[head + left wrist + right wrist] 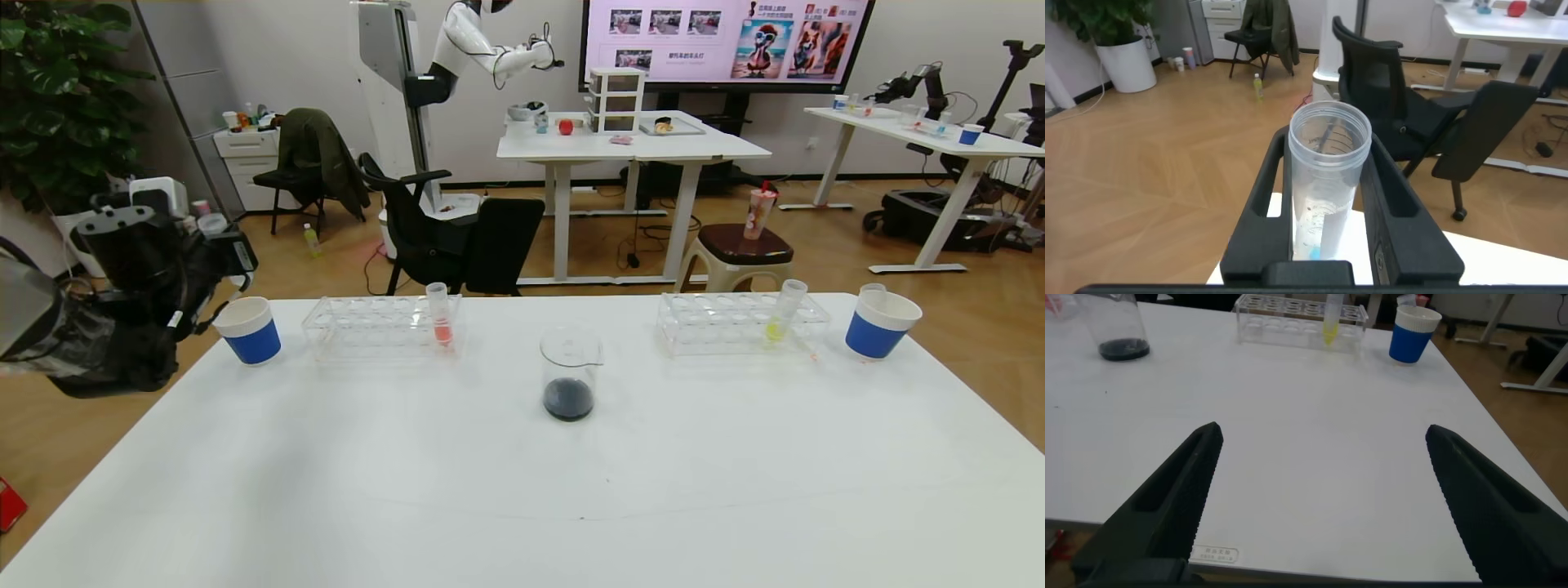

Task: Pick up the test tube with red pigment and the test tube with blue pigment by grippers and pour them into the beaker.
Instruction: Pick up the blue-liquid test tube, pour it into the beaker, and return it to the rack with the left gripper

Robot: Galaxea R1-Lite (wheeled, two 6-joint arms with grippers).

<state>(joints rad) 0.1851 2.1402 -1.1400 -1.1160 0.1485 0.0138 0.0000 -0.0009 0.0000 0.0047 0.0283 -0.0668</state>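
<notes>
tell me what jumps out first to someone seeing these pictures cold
The beaker at the middle of the white table, holding a dark pool of liquid at its bottom. Next, the left gripper off the table's left edge, jaws shut on a nearly empty test tube. The right gripper hangs open over bare table.
</notes>
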